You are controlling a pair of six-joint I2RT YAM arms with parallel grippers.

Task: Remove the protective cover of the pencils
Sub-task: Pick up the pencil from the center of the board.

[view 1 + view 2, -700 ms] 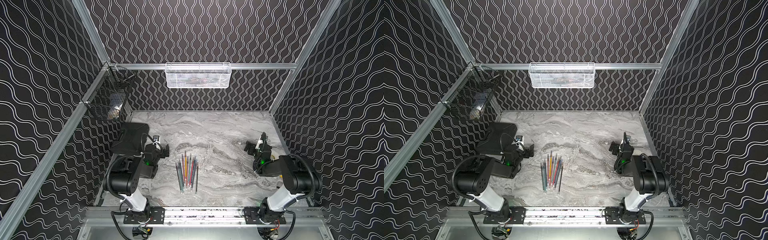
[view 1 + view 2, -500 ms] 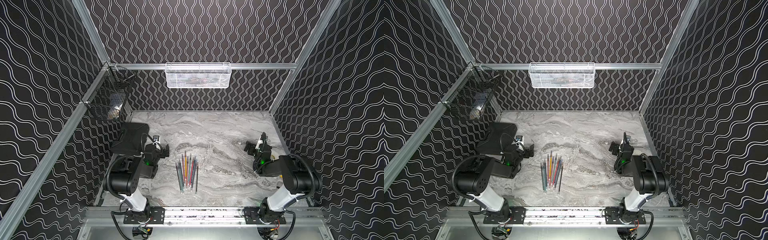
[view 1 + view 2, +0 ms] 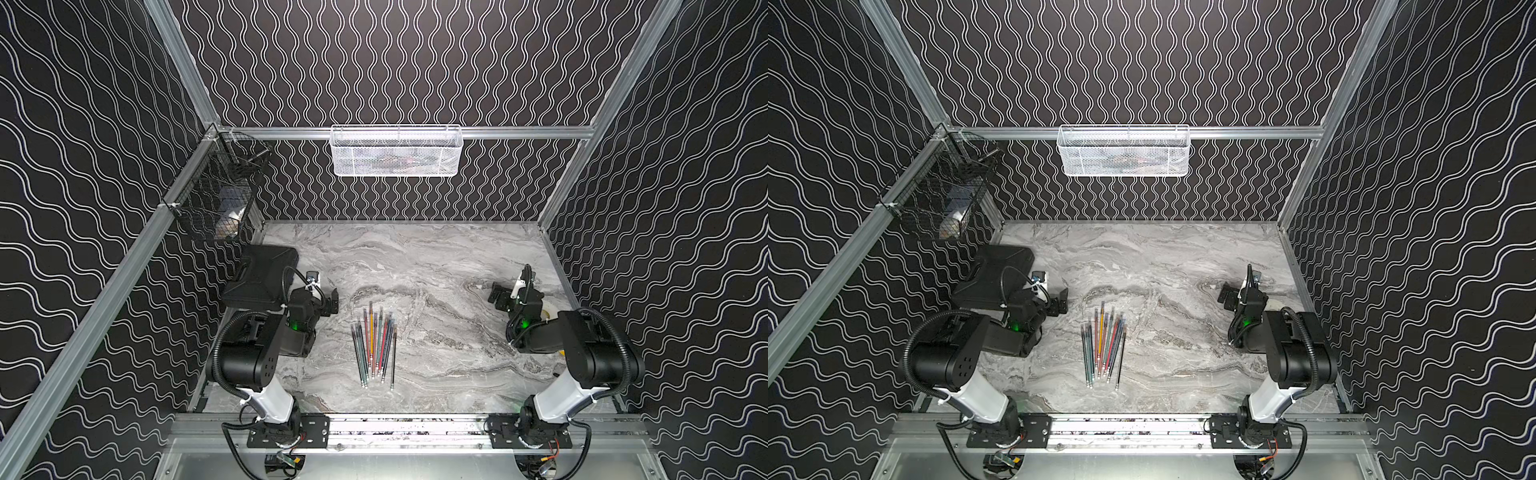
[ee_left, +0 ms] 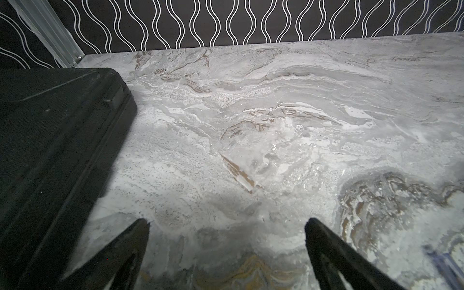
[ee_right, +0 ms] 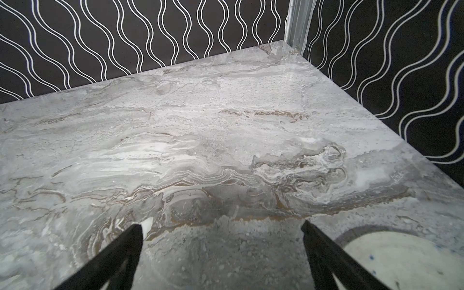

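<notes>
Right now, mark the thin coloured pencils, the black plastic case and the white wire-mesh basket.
thin coloured pencils (image 3: 376,345): in a top view, middle of the fanned bunch.
black plastic case (image 4: 50,150): left wrist view, lid surface.
white wire-mesh basket (image 3: 395,160): in a top view, front mesh wall.

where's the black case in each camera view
Top view: black case at the marble table's left edge, next to the left gripper.
Top view: same spot.
Left wrist: close up, beside one finger of the open gripper.
Right wrist: not in it.
Shared landmark: the marble table, visible in all four.
</notes>
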